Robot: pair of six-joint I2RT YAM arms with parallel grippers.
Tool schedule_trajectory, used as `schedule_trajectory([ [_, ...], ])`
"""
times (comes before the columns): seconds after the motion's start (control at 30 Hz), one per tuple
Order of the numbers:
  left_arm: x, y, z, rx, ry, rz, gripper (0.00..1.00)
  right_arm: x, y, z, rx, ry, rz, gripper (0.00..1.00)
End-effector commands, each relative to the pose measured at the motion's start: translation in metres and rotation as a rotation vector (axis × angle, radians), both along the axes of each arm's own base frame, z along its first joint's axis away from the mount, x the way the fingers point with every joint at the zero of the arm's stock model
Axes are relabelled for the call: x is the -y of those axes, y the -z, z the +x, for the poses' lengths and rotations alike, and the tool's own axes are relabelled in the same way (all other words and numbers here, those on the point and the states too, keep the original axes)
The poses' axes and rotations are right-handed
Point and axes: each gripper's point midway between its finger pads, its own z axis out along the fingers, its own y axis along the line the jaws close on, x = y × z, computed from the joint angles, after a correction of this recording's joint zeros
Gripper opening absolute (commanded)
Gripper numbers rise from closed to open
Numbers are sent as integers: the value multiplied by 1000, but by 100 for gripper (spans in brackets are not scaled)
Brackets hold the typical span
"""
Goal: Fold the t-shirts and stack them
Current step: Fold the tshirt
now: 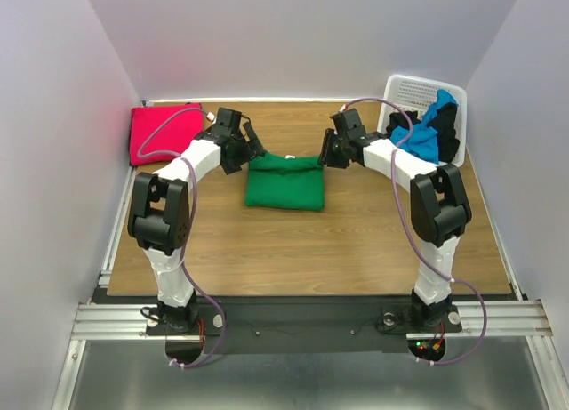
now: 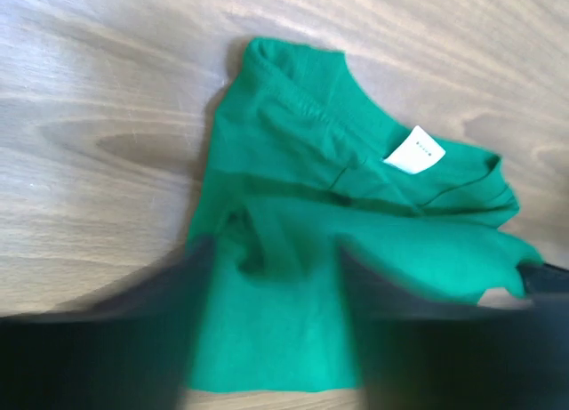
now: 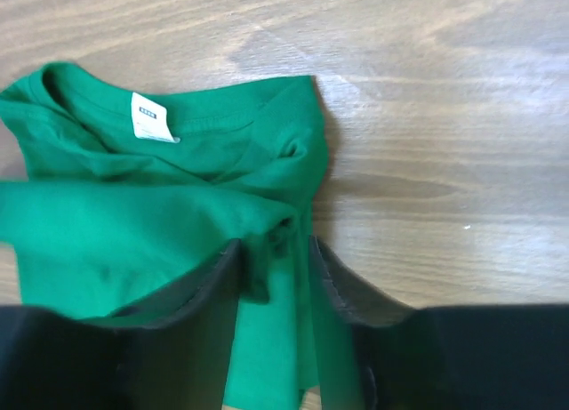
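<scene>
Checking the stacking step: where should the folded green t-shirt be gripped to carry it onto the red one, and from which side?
Pinch both short side edges of the green t-shirt, one arm from each side. It lies as a flat wide rectangle, so the layered side folds probably hold together when lifted.

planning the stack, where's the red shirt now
Top view: the folded magenta-red t-shirt lies at the table's far left corner, left of the left gripper.

Counted four t-shirts: one green (image 1: pixel 284 184), one magenta (image 1: pixel 164 132), one blue (image 1: pixel 423 143), one black (image 1: pixel 450 127). One basket (image 1: pixel 411 92). Two arms: left arm (image 1: pixel 206 157), right arm (image 1: pixel 396 159). One table (image 1: pixel 311 250).
</scene>
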Motion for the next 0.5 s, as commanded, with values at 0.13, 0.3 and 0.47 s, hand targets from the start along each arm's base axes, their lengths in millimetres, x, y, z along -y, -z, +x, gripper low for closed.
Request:
schedule_trajectory([
  [0.13, -13, -68, 5, 143, -9, 14, 99, 8, -65, 5, 151, -18, 24, 99],
  [0.3, -8, -78, -15, 189, 38, -36, 99, -13, -79, -30, 121, -170, 141, 100],
  [0.47, 14, -67, -26, 195, 151, -131, 99, -42, -64, -52, 44, -329, 246, 100],
])
